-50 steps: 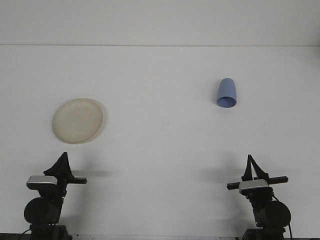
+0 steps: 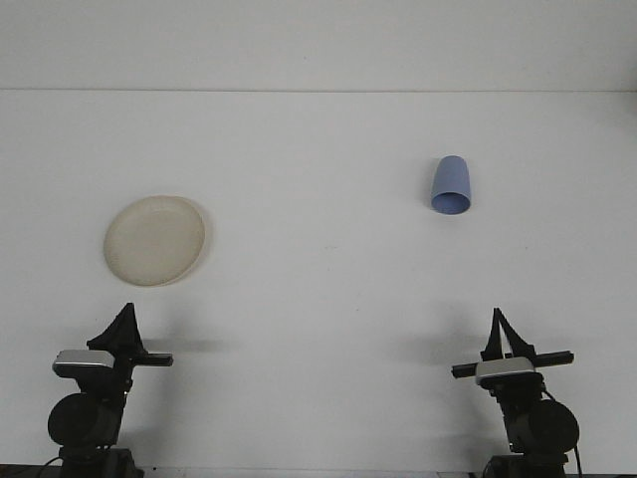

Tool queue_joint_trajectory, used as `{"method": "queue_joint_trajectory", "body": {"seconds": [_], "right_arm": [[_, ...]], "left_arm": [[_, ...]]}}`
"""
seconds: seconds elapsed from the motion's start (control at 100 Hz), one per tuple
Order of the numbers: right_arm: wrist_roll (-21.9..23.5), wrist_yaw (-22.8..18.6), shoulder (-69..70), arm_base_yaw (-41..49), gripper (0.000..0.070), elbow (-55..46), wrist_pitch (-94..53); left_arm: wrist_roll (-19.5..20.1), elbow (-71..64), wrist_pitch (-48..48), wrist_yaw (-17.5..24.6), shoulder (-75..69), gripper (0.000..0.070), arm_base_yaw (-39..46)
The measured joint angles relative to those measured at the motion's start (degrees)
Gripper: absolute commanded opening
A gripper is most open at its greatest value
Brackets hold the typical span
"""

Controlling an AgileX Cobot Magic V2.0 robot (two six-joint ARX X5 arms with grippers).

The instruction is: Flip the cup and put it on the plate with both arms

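Left claw (image 2: 123, 321) sits low at the near left edge, its black fingers meeting in a closed point. Just beyond it, a round cream plate (image 2: 155, 240) lies flat on the smooth white worktop (image 2: 318, 279). Far right, the blue tapered cup (image 2: 451, 185) rests on its side. Right claw (image 2: 500, 329) waits near right, pinched closed too.
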State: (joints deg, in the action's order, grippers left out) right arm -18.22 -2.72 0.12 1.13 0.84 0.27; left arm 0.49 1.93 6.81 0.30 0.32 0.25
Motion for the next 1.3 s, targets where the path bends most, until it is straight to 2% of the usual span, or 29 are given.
{"method": "queue_joint_trajectory", "body": {"seconds": [0.38,0.49,0.61,0.71,0.8,0.87,0.97,1.11,1.14,1.17,1.27,1.3], "right_arm": [[0.1,-0.2,0.0,0.0,0.0003,0.0,0.0],[1.7,-1.5,0.0,0.0,0.0003,0.0,0.0],[7.1,-1.7,0.0,0.0,0.0003,0.0,0.3],[15.0,-1.4,0.0,0.0,0.0002,0.0,0.6],[23.3,0.8,0.0,0.0,0.0001,0.0,2.6],[27.8,1.5,0.0,0.0,0.0000,0.8,2.5],[30.7,2.6,2.1,0.0,0.0000,5.4,1.5],[31.3,5.0,9.7,0.0,0.0009,16.5,0.8],[30.7,5.6,12.0,0.0,0.0034,18.8,0.7],[29.9,5.6,14.4,0.0,0.0095,21.0,0.4],[26.6,5.0,23.0,0.0,0.0428,27.4,-0.4],[25.8,4.4,25.5,0.0,0.0508,29.0,-0.5]], "left_arm": [[0.0,0.0,0.0,0.0,0.0,0.0015,0.0],[0.0,0.0,0.0,0.0,0.0,0.0015,0.0],[0.0,0.0,0.0,0.0,0.0,0.0015,0.0],[0.0,0.0,0.0,0.0,0.0,0.0015,0.0],[0.0,0.0,0.0,0.0,0.0,0.0015,0.0],[0.0,0.0,0.0,0.0,0.0,0.0015,0.0],[0.0,0.0,0.0,0.0,0.0,0.0015,0.0],[0.0,0.0,0.0,0.0,0.0,0.0015,0.0],[0.0,0.0,0.0,0.0,0.0,0.0015,0.0],[0.0,0.0,0.0,0.0,0.0,0.0015,0.0],[0.0,0.0,0.0,0.0,0.0,0.0015,0.0],[0.0,0.0,0.0,0.0,0.0,0.0015,0.0]]}}
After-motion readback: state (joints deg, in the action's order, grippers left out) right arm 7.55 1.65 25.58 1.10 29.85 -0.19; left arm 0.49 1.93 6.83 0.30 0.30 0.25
